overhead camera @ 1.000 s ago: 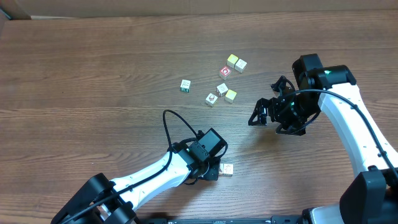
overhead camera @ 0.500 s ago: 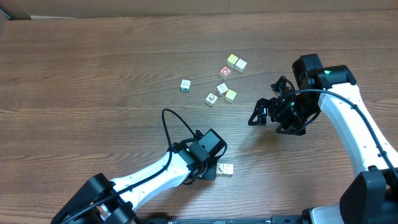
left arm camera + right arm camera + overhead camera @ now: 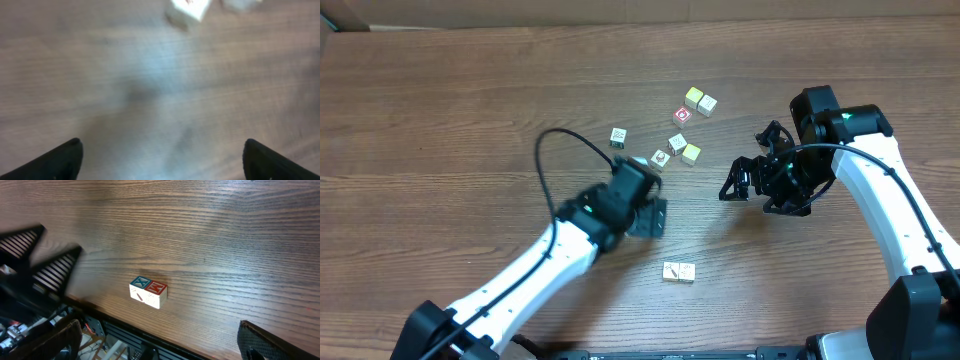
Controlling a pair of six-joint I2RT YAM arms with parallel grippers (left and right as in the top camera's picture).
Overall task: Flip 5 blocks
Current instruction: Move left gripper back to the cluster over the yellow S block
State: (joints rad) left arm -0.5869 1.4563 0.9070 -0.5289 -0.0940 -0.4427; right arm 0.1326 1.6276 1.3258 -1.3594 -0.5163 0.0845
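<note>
Overhead: my left pincer (image 3: 648,218), wide, empty, hangs between two pale wooden picture cubes (image 3: 678,272) paired at the front of the brown wooden table (image 3: 440,120) and the farther cube cluster (image 3: 677,143), presumably next; right pincer (image 3: 738,183) wide.

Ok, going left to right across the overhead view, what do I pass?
Lone block → left tool → side-by-side pair of blocks → right tool

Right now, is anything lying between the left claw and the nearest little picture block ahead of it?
Nothing visible: only bare table wood lies between the open left gripper and that block.
</note>
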